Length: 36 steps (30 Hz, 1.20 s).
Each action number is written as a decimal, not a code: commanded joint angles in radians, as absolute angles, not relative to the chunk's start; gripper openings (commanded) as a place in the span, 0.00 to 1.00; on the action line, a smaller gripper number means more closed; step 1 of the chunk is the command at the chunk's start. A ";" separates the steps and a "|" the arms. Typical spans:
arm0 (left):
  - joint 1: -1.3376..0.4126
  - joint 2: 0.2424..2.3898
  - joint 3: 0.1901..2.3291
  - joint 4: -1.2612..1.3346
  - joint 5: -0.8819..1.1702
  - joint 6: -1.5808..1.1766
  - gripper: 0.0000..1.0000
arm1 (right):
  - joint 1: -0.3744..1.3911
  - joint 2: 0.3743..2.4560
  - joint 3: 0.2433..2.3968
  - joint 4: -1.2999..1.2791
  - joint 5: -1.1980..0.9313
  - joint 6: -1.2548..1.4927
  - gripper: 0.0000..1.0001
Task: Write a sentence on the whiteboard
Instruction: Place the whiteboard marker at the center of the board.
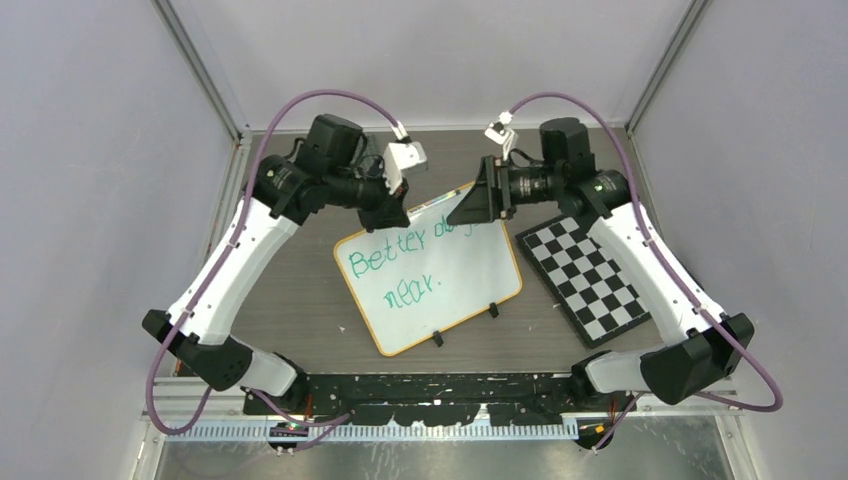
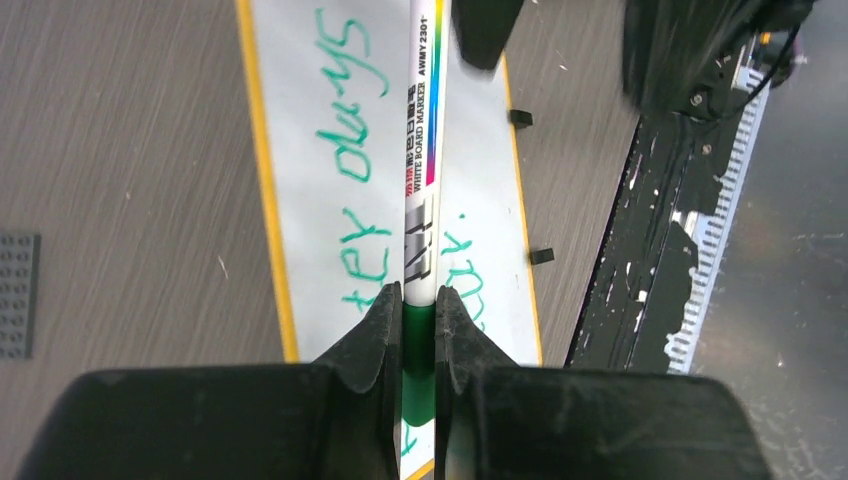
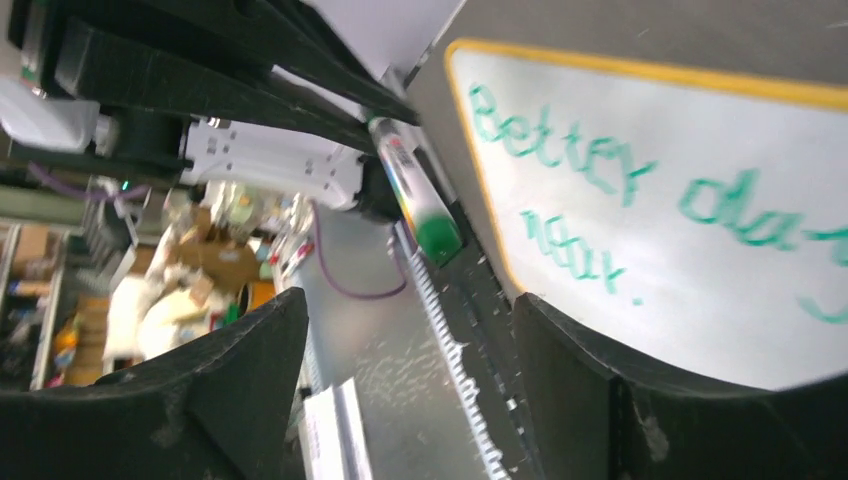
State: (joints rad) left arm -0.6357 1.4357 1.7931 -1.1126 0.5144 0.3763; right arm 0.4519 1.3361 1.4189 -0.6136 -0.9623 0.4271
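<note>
The whiteboard (image 1: 450, 290) lies tilted at the table's middle, with an orange-tan rim. On it the sentence (image 1: 395, 262) reads "Better days near." in green, in two lines. My left gripper (image 1: 398, 212) hovers over the board's far left corner. It is shut on a white board marker (image 2: 424, 150), gripped at its green end. The marker points toward my right gripper (image 1: 470, 205), which is open and empty above the board's far edge. In the right wrist view the marker (image 3: 412, 200) lies ahead of the open right gripper (image 3: 410, 370), left of the sentence (image 3: 600, 170).
A black-and-white checkerboard (image 1: 590, 275) lies right of the whiteboard. Two black clip feet (image 1: 437, 338) sit on the board's near edge. A grey studded plate (image 2: 18, 295) lies on the table beyond the board. A black rail (image 1: 430, 385) runs along the near edge.
</note>
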 commanded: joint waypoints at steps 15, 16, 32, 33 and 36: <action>0.238 1.429 1.642 -1.128 0.813 0.229 0.00 | 0.022 1.276 1.495 -0.993 -0.644 0.045 0.84; 0.275 1.427 1.599 -1.135 0.797 0.259 0.00 | 0.014 1.259 1.476 -0.995 -0.634 0.024 0.84; 0.451 1.406 1.065 -0.973 0.429 0.537 0.00 | -0.041 1.175 1.263 -1.007 -0.396 -0.021 0.93; 0.452 1.415 1.044 -0.960 0.419 0.545 0.00 | -0.043 1.178 1.257 -1.005 -0.395 -0.019 0.93; 0.452 1.443 0.986 -0.907 0.374 0.568 0.00 | -0.046 1.180 1.236 -0.991 -0.390 -0.022 0.93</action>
State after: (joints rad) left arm 0.4477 1.4380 1.0271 -1.0142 0.4492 0.5060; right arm -0.0380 1.1870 1.2507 -1.0065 -0.4236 0.0002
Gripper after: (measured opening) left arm 0.080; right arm 0.932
